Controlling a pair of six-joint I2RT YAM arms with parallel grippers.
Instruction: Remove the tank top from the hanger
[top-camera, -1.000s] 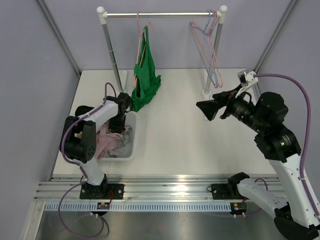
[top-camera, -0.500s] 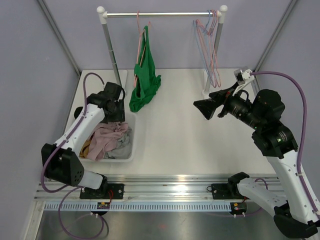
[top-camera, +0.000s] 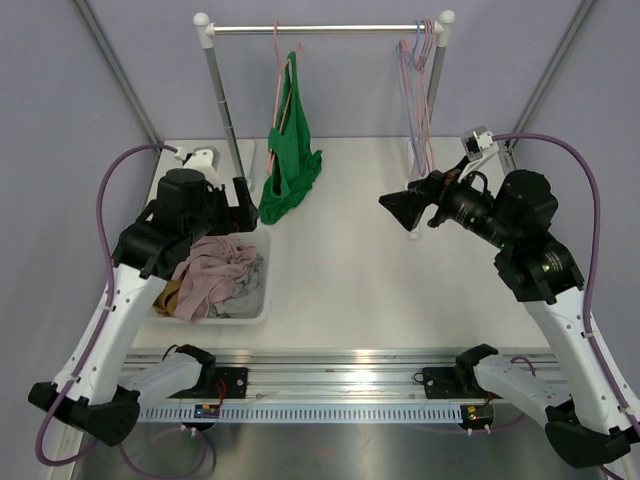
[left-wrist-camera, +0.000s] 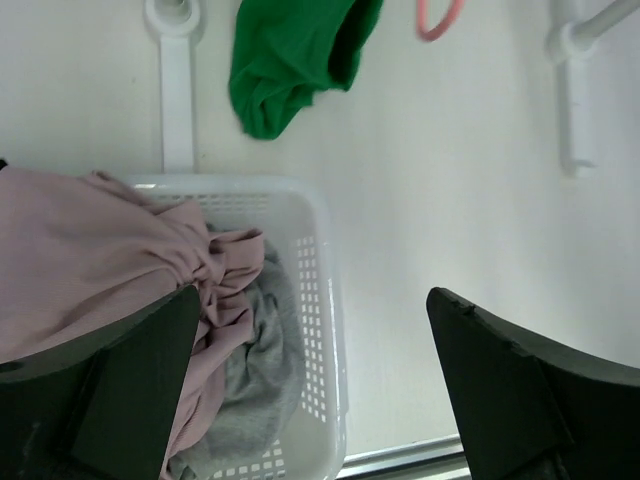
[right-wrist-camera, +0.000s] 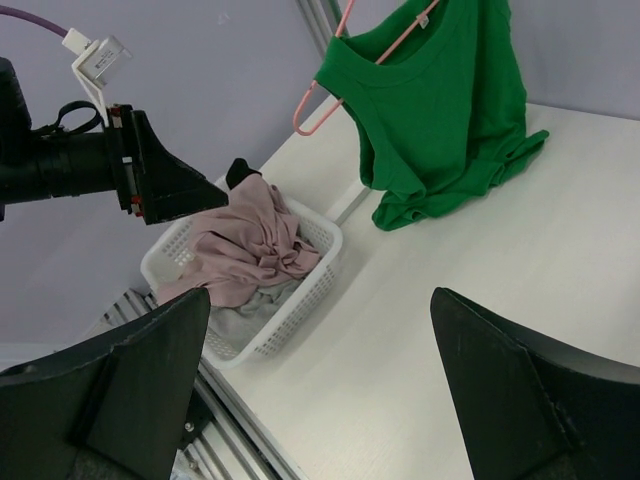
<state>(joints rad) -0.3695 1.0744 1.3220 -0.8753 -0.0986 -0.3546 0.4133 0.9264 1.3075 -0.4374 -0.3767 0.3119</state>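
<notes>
Find the green tank top (top-camera: 290, 160) under the rack (top-camera: 320, 29), left of the middle of its rail, draped on a pink hanger (top-camera: 278, 70). Hangs with the long axis up and down: neck up at the rail, hem down beside the rack's left post. Bunches at the bottom near the foot of that post; cannot tell whether touching the table (top-camera: 350, 260) or just clear of it. Sits askew in the right wrist view, with one hanger arm poking out past the neck toward the left post. Loses the hook there to the top edge. Gives only its lower folds and a scrap of pink loop in the left wrist view.

As for the left gripper (top-camera: 246, 203): spread wide, nothing held, just in front of the rack's left post, near the hem, over the far end of a white basket (top-camera: 268, 275) of crumpled pink and grey clothes (top-camera: 215, 270).

As for the right gripper (top-camera: 400, 212): also spread wide and empty, in front of the rack's right post, well apart from the garment, aimed across toward the left post.

At the rail's right end, spare hangers (top-camera: 420, 90), too thin and overlapped to count.
</notes>
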